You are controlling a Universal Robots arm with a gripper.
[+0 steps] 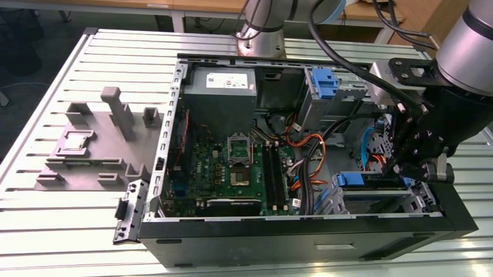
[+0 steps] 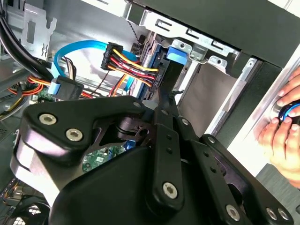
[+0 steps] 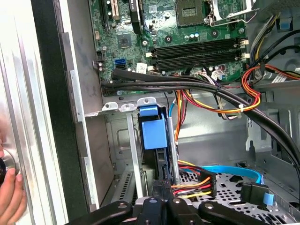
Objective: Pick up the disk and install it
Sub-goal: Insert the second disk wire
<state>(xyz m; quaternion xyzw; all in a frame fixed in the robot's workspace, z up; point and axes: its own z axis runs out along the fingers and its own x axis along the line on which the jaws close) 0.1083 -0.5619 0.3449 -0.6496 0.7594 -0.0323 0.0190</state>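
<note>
Gripping: gripper (image 1: 410,168) looks closed on the disk (image 3: 157,140); hold unclear.
Disk: upright in the metal bay, blue plastic bracket showing.
Second wrist view: hand (image 2: 281,123) outside the black case (image 1: 308,242).

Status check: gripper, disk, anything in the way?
Gripper low over the drive bay. Disk on edge in the bay, blue bracket up. Cable bundle close beside it.

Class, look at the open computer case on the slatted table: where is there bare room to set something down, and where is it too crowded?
Free: the slatted table in front of the grey fixture, and the strip behind it. Crowded: inside the case, where cables cross beside the circuit board and the tool hangs over the blue-bracketed disk.
</note>
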